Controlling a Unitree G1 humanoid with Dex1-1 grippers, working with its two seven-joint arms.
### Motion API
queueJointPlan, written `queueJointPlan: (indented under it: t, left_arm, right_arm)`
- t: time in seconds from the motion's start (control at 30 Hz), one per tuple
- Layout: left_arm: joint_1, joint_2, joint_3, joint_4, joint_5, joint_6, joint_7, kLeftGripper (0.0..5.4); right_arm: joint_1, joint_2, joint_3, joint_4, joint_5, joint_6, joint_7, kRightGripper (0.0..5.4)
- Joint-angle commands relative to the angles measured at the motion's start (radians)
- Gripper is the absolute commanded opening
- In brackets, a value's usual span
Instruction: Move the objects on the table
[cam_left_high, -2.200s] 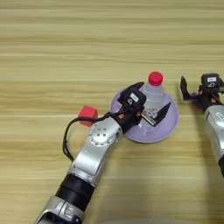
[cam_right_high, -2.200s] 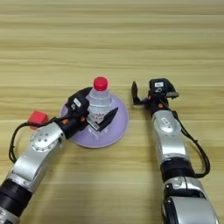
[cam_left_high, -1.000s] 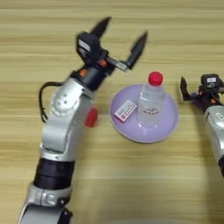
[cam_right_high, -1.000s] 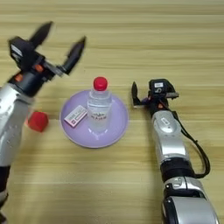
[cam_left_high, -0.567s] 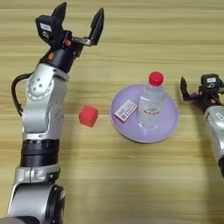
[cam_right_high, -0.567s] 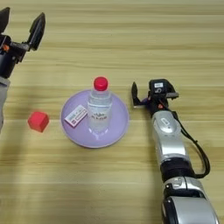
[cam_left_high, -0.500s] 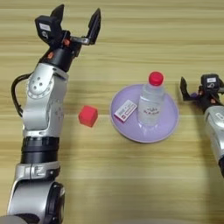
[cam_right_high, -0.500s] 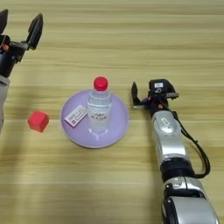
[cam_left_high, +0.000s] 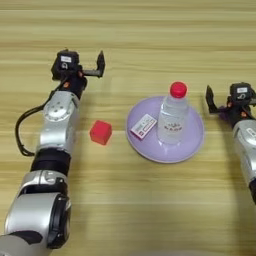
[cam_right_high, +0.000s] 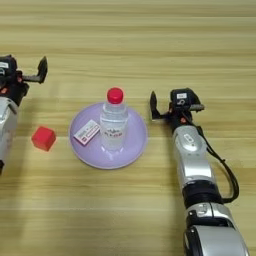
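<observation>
A lilac plate (cam_left_high: 150, 148) sits on the wooden worktop (cam_left_high: 150, 40), roughly midway between the two arms. On it stands a clear water bottle (cam_left_high: 173, 119) with a red cap and a red-printed label, upright, toward the plate's right half. Just left of the bottle, flat on the plate, lies a small bar (cam_left_high: 143, 126) that reads white with a red end (its true colour is hard to judge). It is tilted diagonally and looks close to the bottle's base, though I cannot tell whether they touch.

A small red cube (cam_left_high: 101, 132) rests on the bare worktop left of the plate, apart from its rim and beside the left forearm.

The left claw (cam_left_high: 86, 65) is at the far left, well beyond the cube and away from the plate; its two black fingers (cam_left_high: 100, 63) are spread wide with nothing between them.

The right claw (cam_right_high: 167, 106) is just right of the plate, close to its rim. One black finger (cam_right_high: 153, 107) shows clearly on the plate side, pointing up the picture; the other is mostly hidden behind the wrist housing, but this claw is wide open. It holds nothing that can be seen.
</observation>
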Motion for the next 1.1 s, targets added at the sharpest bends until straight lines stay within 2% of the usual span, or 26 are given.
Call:
queueJointPlan:
  t: [0.03,0.27,0.67,0.8,0.93,1.1]
  left_arm:
    - [-0.007,0.006,-0.01,0.062,0.018,-0.04,0.006,5.38]
    - [0.01,-0.001,-0.019,0.122,0.026,-0.084,0.01,5.38]
    - [0.025,0.001,-0.022,0.185,0.045,-0.117,0.038,5.38]
    - [0.02,-0.001,-0.02,0.187,0.044,-0.12,0.047,5.38]
    - [0.018,-0.005,-0.021,0.187,0.044,-0.124,0.055,5.38]
    - [0.016,-0.005,-0.019,0.18,0.042,-0.127,0.063,5.38]
  right_arm:
    - [0.007,0.004,-0.007,-0.014,0.007,0.001,-0.009,5.4]
    - [0.03,0.005,-0.012,-0.056,0.012,-0.002,-0.013,5.4]
    - [0.235,-0.003,0.009,-0.433,0.034,0.075,0.041,5.4]
    - [0.316,-0.029,0.022,-0.56,0.035,0.107,0.089,5.4]
    - [0.402,-0.076,0.033,-0.697,0.052,0.143,0.166,5.4]
    - [0.458,-0.15,0.027,-0.83,0.12,0.238,0.281,5.4]
